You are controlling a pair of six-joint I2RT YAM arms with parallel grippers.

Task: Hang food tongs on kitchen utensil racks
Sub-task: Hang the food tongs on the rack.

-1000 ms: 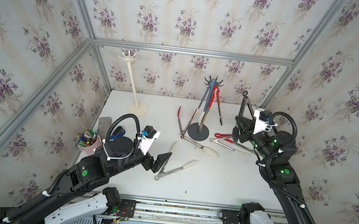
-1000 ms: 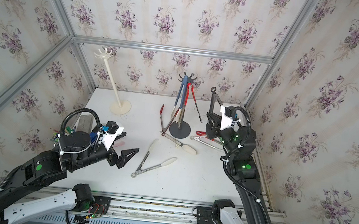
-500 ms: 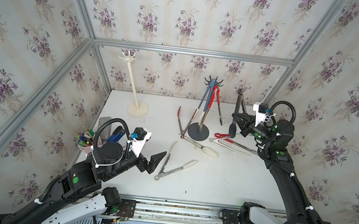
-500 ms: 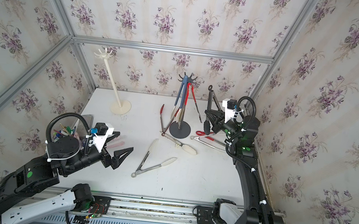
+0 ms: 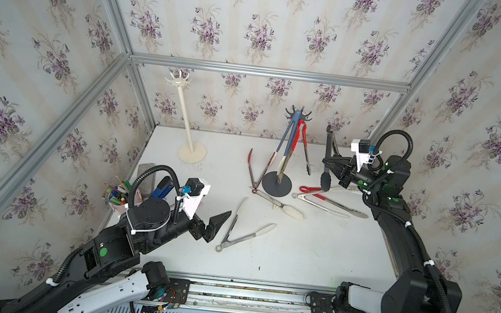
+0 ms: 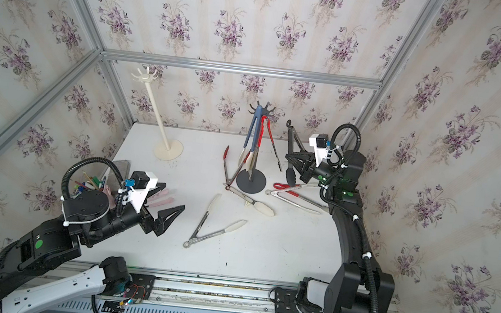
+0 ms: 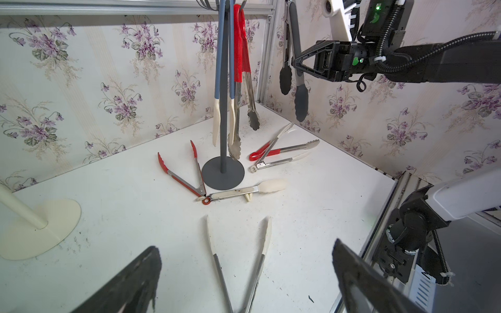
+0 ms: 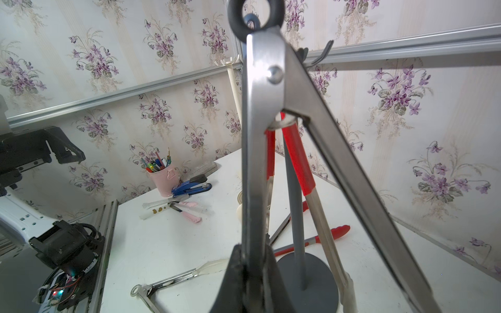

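Black-tipped tongs are clamped by one arm in the tightly closed jaws of the right gripper. They hang upright, ring end up, clear of the table and just beside the dark grey rack. Blue tongs and red tongs hang from that rack's hooks. The left gripper is spread wide and grips nothing, near cream-tipped tongs lying splayed on the table. The cream rack stands well apart, near the back wall.
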